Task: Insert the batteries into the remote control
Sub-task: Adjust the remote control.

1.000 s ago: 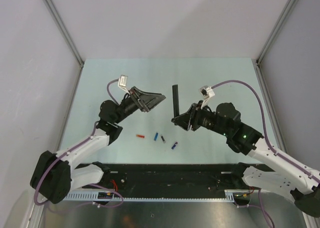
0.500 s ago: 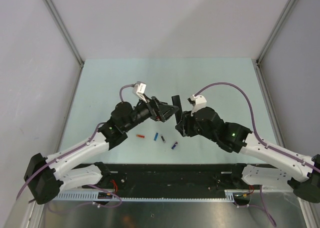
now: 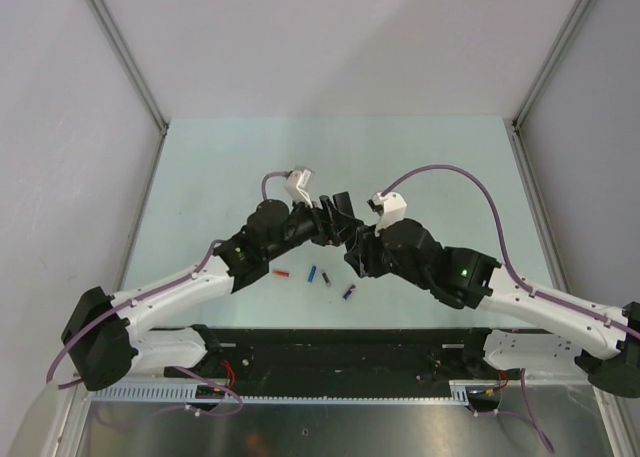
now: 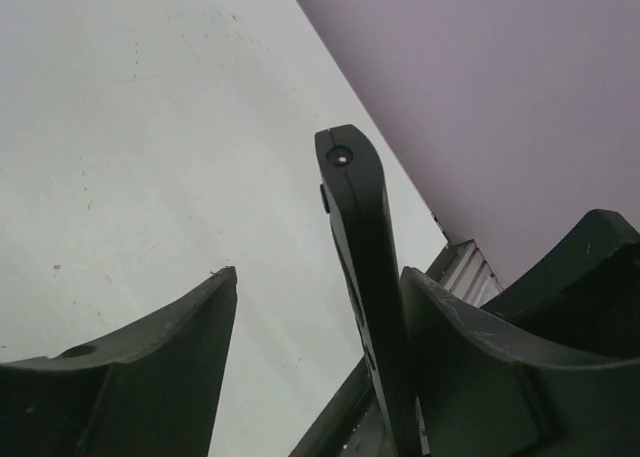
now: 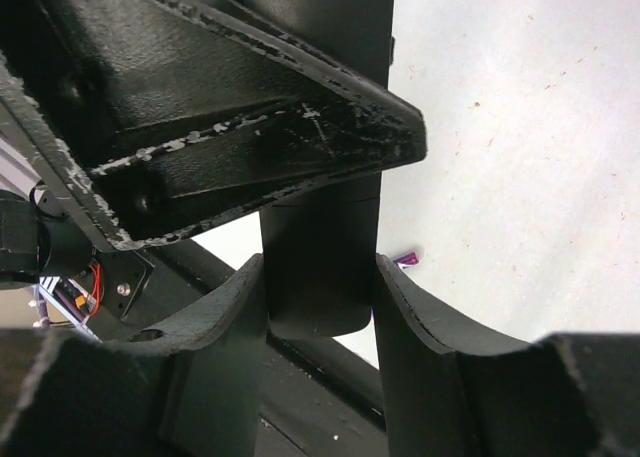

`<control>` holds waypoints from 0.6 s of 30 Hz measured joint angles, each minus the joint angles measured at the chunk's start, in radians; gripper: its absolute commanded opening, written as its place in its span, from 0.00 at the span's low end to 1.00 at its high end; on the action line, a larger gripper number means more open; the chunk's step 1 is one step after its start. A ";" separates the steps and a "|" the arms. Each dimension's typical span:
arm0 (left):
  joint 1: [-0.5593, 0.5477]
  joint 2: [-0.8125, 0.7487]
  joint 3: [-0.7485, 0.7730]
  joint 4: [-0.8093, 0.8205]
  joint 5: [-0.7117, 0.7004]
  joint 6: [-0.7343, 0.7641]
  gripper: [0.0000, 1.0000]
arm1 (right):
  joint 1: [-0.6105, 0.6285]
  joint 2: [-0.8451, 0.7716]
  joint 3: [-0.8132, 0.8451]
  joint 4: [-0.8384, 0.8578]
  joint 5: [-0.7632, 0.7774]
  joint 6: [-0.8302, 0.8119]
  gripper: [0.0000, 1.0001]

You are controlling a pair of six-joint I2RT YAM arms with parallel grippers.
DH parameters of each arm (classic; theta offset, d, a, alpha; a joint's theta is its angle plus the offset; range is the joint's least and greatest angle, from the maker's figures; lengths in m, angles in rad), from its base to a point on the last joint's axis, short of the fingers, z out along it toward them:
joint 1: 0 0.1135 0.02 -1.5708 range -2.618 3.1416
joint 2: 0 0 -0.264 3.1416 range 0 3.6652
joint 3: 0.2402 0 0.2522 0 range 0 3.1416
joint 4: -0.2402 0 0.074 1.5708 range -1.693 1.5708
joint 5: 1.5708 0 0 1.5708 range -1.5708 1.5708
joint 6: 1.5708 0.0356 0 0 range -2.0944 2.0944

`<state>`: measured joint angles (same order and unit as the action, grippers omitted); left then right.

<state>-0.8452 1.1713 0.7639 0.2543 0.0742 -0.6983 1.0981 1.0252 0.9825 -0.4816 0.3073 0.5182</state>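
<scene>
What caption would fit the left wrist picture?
A black remote sits between the open left fingers, pale table behind.

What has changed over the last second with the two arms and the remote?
The left gripper swung in toward the middle and now brackets the remote control, its jaws narrowing but with a gap left on one side. The right gripper drifted slightly toward it and stays clamped on the remote control. The small loose pieces lie where they were.

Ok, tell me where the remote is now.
The remote is held up over the middle of the table in the top view, clamped in the right gripper, its other end inside the open left gripper.
</scene>
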 measured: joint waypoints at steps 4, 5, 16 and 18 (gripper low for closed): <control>-0.014 0.012 0.016 -0.005 -0.003 0.000 0.51 | 0.010 0.002 0.001 0.000 0.008 0.000 0.00; -0.019 0.013 0.018 -0.003 -0.003 -0.001 0.49 | 0.010 0.002 0.001 -0.001 0.010 0.000 0.00; -0.050 0.013 0.031 0.029 0.003 -0.027 0.05 | 0.016 0.007 0.002 -0.008 0.024 0.000 0.57; -0.053 0.010 0.032 0.032 0.002 -0.020 0.00 | 0.018 0.007 0.002 -0.007 0.026 0.000 0.74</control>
<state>-0.8986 1.1816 0.7956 0.2859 0.0761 -0.7185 1.1156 1.0325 0.9844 -0.4889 0.3332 0.5186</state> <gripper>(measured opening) 0.142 0.511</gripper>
